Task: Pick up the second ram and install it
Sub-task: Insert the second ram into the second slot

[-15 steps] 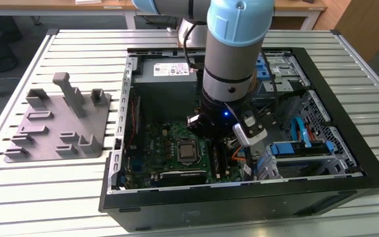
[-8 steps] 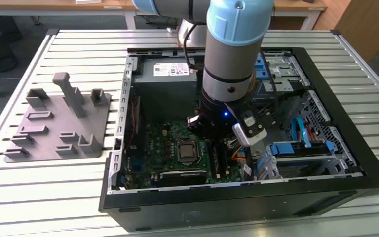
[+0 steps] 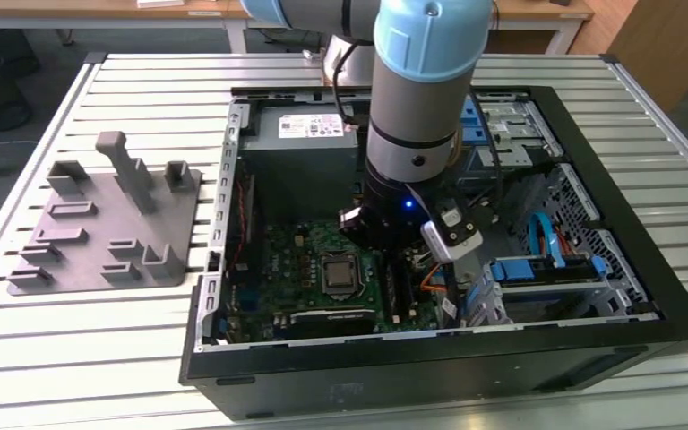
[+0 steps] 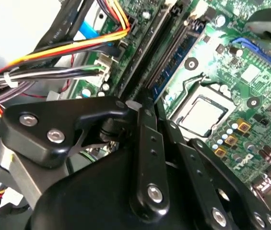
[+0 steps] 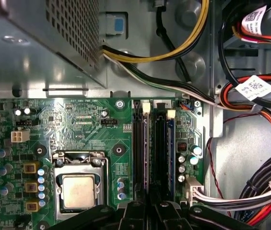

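Blue-green along its edge, the second ram point(image 5: 170, 153) stands upright in a slot on the motherboard point(image 5: 77, 115), at about three o'clock from the processor socket point(image 3: 337, 271) in the exterior view. My end effector point(image 4: 135, 103) hangs low inside the computer case point(image 3: 631, 296), right over the slots, fingers drawn narrow. I cannot tell whether they touch the strip. The grey fixture point(image 3: 105, 224) sits on the desk point(image 3: 33, 358) at nine o'clock from the case.

blue-green second ram point(image 5: 170, 153), upright in motherboard slot
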Tool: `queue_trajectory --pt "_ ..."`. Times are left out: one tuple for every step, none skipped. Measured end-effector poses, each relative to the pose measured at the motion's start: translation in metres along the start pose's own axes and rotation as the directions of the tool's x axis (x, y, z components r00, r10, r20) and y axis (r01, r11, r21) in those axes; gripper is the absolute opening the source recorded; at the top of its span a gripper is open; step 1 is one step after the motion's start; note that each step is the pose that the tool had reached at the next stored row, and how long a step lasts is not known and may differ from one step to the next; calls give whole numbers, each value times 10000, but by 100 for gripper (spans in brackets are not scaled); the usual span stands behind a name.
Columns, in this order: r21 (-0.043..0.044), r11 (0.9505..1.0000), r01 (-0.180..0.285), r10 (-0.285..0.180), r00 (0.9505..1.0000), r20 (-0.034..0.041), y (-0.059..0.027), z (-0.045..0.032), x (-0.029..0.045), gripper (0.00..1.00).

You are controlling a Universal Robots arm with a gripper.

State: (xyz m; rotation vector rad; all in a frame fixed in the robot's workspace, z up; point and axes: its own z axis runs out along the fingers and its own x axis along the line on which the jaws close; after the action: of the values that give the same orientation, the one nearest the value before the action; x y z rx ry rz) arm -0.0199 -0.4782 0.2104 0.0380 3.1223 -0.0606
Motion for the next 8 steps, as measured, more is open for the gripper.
queue_trajectory --pt "9 10000 0 0 10000 1 0 0 0 14" --pt "24 10000 -1 1 10000 3 1 1 1 14" --pt "39 10000 -1 1 10000 8 0 -1 4 14" --pt "49 10000 -1 1 10000 14 0 -5 6 14" --pt "51 10000 0 0 10000 23 0 -9 8 14" --pt "58 10000 -1 1 10000 31 -1 -16 11 14" --pt "55 10000 0 0 10000 35 0 -18 11 14" --pt "53 10000 0 -1 10000 38 0 -19 12 14"
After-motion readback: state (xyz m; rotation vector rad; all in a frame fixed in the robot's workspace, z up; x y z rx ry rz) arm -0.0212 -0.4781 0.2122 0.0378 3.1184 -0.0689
